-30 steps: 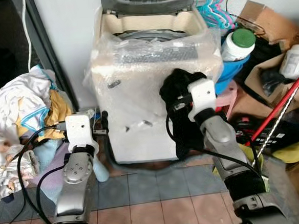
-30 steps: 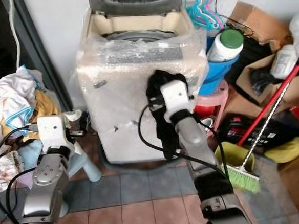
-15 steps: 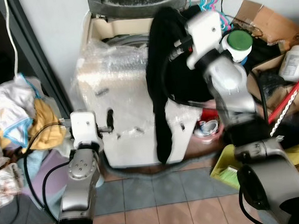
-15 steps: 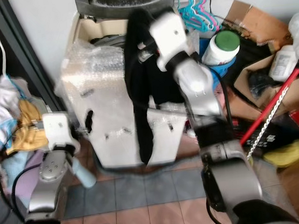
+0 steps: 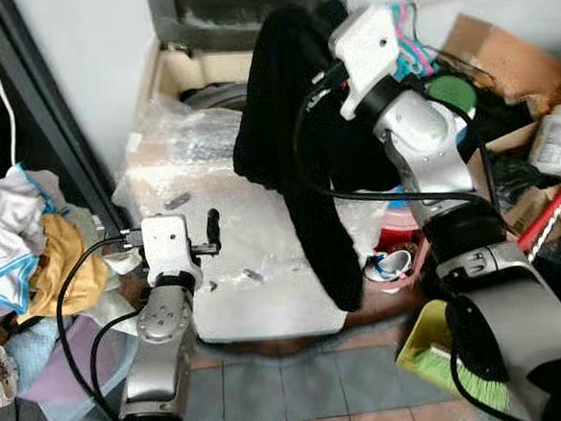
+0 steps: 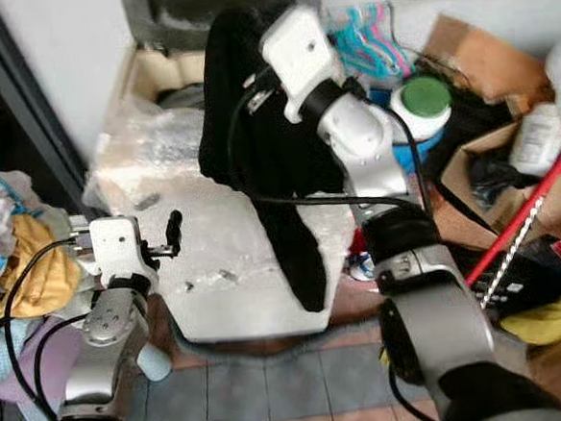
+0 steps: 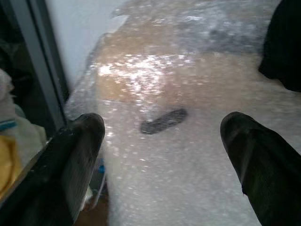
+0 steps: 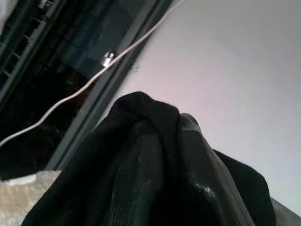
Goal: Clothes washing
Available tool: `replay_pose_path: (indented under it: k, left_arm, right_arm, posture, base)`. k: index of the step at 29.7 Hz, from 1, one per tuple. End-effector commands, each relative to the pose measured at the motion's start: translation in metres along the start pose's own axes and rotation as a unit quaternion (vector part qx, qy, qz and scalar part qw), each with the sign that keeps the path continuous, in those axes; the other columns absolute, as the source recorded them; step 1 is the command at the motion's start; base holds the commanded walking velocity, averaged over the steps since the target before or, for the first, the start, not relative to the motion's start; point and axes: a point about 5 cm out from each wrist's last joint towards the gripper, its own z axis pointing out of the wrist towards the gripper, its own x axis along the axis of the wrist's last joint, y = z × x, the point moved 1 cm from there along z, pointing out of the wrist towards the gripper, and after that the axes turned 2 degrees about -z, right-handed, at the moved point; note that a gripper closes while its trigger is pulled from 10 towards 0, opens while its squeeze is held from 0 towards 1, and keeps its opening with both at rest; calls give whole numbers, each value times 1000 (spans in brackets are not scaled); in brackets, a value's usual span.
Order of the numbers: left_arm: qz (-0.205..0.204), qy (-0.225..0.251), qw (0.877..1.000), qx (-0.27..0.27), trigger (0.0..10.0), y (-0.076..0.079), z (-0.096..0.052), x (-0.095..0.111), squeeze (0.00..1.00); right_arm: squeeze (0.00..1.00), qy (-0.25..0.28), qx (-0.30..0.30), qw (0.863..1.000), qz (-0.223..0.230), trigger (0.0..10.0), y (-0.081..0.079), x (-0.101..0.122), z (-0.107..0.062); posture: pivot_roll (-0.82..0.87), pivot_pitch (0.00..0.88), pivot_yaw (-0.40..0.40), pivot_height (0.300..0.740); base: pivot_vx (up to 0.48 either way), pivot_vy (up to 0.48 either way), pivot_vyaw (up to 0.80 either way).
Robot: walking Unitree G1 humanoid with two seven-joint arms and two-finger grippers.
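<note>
Black garment (image 5: 300, 151), clamped between right fingers (image 8: 188, 160)

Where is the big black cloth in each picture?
Left eye view: black cloth hangs from the right gripper, upper middle.
Right eye view: upper middle.
Left wrist view: far edge.
Right wrist view: bunched up close.
Shared landmark: bubble-wrapped washing machine.

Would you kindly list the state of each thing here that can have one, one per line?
Washing machine: lid up, tub open, body wrapped in bubble film.
Black garment: lifted, hanging from the right pincer above the machine's front edge.
Right pincer: shut on the garment.
Left pincer: open, empty, facing the machine's front.
Clothes pile: heaped beside the machine.
</note>
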Motion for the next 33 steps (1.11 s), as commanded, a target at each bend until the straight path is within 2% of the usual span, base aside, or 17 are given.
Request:
replay_pose_path:
  k: [1,10,13,16,17,20,21,22,23,24,25,26,27,28,30,32,33]
  left_arm:
    - [2,2,1000,4,10000,-1,0,1,0]
    - [8,3,1000,1,10000,-1,1,1,0]
    - [8,2,1000,0,10000,-1,1,1,0]
    - [9,2,1000,0,10000,0,2,1,0]
    - [9,1,1000,2,10000,-1,2,1,0]
    - [9,0,1000,4,10000,-1,1,1,0]
    - [11,1,1000,4,10000,0,1,1,0]
    - [12,1,1000,4,10000,0,1,1,0]
    - [12,2,1000,5,10000,0,1,1,0]
    - [12,2,1000,5,10000,0,1,1,0]
    - [12,2,1000,6,10000,0,1,1,0]
    - [13,2,1000,6,10000,0,1,1,0]
    - [13,2,1000,9,10000,-1,0,1,0]
    - [13,2,1000,11,10000,-1,0,1,0]
    - [13,2,1000,12,10000,-1,-1,0,0]
    - [13,1,1000,12,10000,-1,-1,0,0]
    - [13,1,1000,12,10000,-1,-1,0,0]
  right_arm:
    - [0,9,-7,1000,-9,10000,5,4,2]
    - [0,-19,-37,999,23,10000,18,-4,1]
    - [0,-56,-47,996,48,10000,30,-11,6]
    - [0,-93,-77,991,66,10000,48,-16,10]
    - [0,-103,-105,987,66,10000,64,-13,12]
    - [0,-105,-145,982,61,10000,84,-7,13]
    - [0,-104,-203,973,46,10000,107,3,12]
    - [0,-103,-224,968,42,10000,115,7,11]
    - [0,-92,-282,954,39,10000,136,17,6]
    - [0,-92,-282,954,39,10000,136,17,6]
    - [0,-85,-314,945,32,10000,147,22,1]
    - [0,-78,-346,935,25,10000,159,28,-4]
    - [0,-79,-390,918,-3,10000,173,33,-13]
    - [0,-79,-414,906,-35,10000,178,34,-22]
    - [0,-78,-420,903,-44,10000,180,34,-24]
    - [0,-98,-375,921,-27,10000,161,15,-21]
    - [0,-98,-375,921,-27,10000,161,15,-21]
  posture:
    - [-13,0,-8,740]
    - [-15,0,-4,740]
    - [-15,0,-4,740]
    - [-9,0,-6,740]
    - [-9,0,-6,740]
    - [-9,0,-6,740]
    - [-3,0,-10,740]
    - [-3,0,-10,740]
    - [1,0,-14,740]
    - [1,0,-14,740]
    - [2,0,-16,740]
    - [3,0,-16,740]
    - [3,0,-19,740]
    - [2,0,-21,740]
    - [2,0,-21,740]
    - [1,0,-21,740]
    - [1,0,-21,740]
  base:
    - [390,281,794]
    - [390,280,175]
    - [391,0,0]
    - [344,0,0]
    - [281,0,0]
    - [179,0,0]
    - [0,0,0]
    - [0,0,0]
    - [0,0,0]
    - [0,0,0]
    - [0,0,0]
    - [0,0,0]
    - [0,0,0]
    - [0,0,0]
    - [0,0,0]
    - [0,0,0]
    - [0,0,0]
